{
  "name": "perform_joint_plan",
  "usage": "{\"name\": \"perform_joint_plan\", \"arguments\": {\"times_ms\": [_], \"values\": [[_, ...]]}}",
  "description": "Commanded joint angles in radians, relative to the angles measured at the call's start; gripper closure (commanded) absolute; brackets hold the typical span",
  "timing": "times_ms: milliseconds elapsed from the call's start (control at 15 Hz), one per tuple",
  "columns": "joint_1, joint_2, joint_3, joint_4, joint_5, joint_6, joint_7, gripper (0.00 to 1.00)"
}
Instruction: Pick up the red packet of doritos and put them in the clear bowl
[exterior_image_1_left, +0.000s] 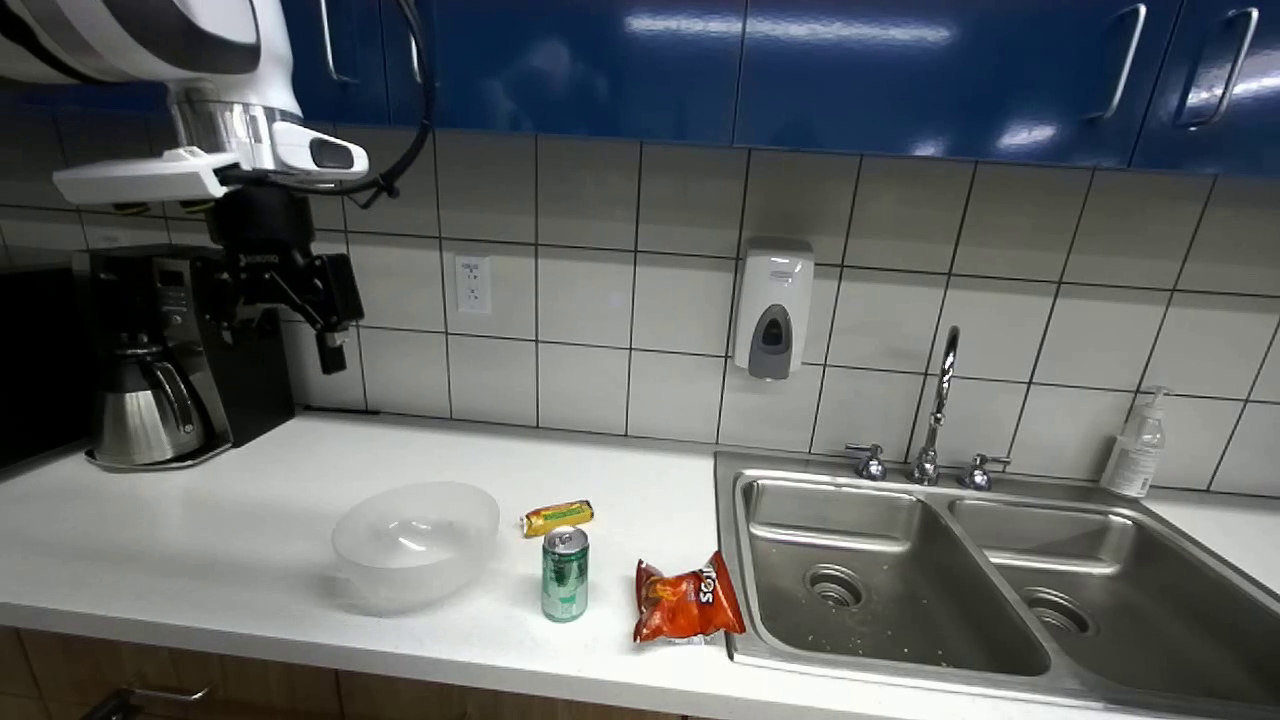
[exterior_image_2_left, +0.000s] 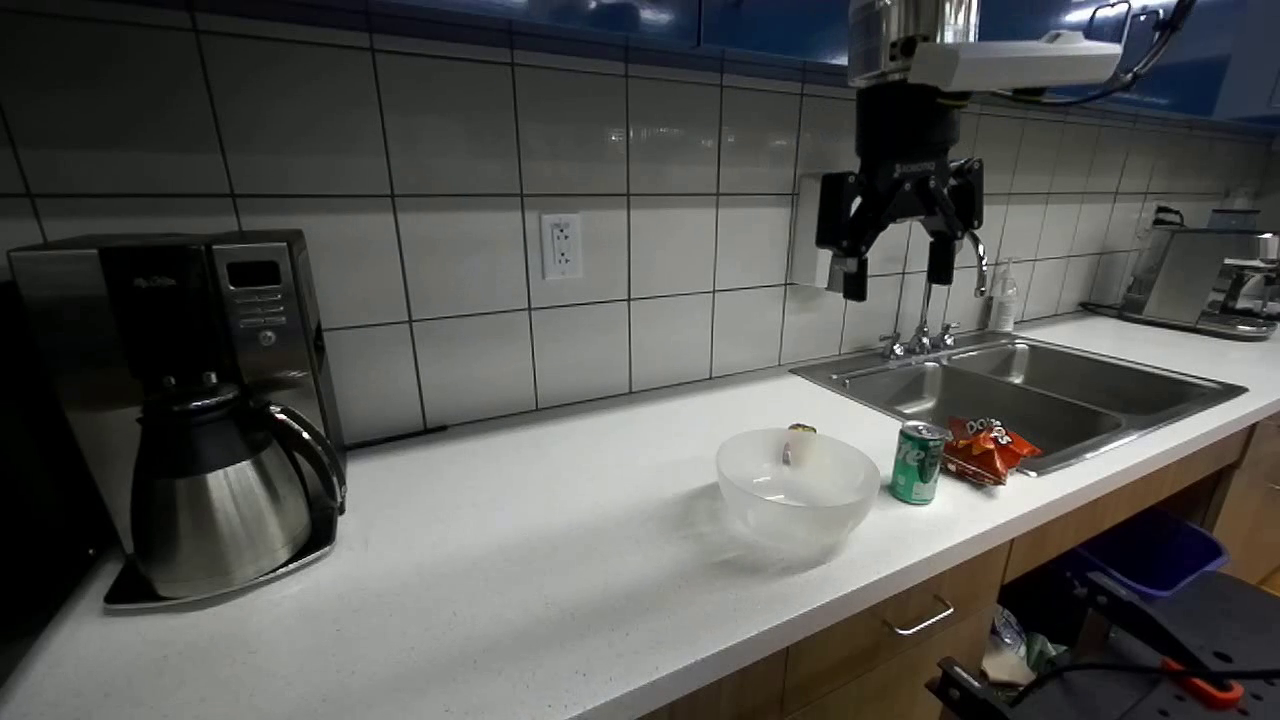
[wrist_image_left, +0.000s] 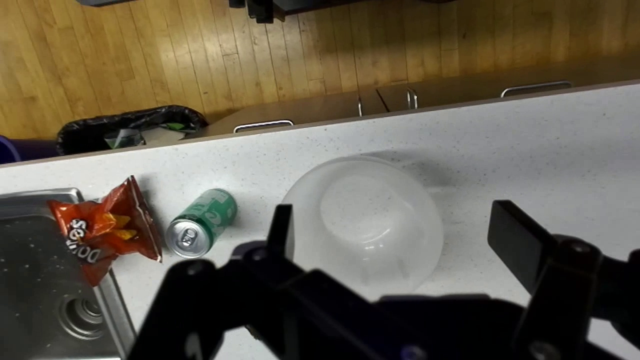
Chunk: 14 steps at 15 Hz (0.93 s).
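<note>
The red packet of doritos (exterior_image_1_left: 688, 602) lies on the counter against the left rim of the sink in an exterior view. It also shows in an exterior view (exterior_image_2_left: 988, 450) beyond the can, and at the left of the wrist view (wrist_image_left: 107, 227), partly overhanging the basin edge. The clear bowl (exterior_image_1_left: 415, 550) stands upright and empty on the counter, also seen in an exterior view (exterior_image_2_left: 795, 505) and the wrist view (wrist_image_left: 360, 220). My gripper (exterior_image_2_left: 898, 272) is open and empty, high above the counter. In the wrist view its fingers (wrist_image_left: 397, 231) are wide apart with the bowl showing below between them.
A green can (exterior_image_1_left: 565, 580) stands between bowl and packet. A small yellow packet (exterior_image_1_left: 557, 517) lies behind it. The steel sink (exterior_image_1_left: 728, 520) with its faucet (exterior_image_1_left: 935, 420) is beside the red packet. A coffee maker (exterior_image_2_left: 200, 400) and a wall soap dispenser (exterior_image_1_left: 775, 310) are near the wall.
</note>
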<state>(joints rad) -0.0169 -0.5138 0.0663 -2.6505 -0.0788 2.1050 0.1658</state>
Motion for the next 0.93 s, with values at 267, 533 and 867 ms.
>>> {"name": "perform_joint_plan", "arguments": {"times_ms": [267,533,867], "values": [[-0.149,0.031,-0.009,-0.111,-0.135,0.201,0.172,0.00],[-0.235,0.115,-0.021,-0.123,-0.198,0.310,0.262,0.00],[-0.313,0.268,-0.044,-0.097,-0.259,0.436,0.370,0.00]]}}
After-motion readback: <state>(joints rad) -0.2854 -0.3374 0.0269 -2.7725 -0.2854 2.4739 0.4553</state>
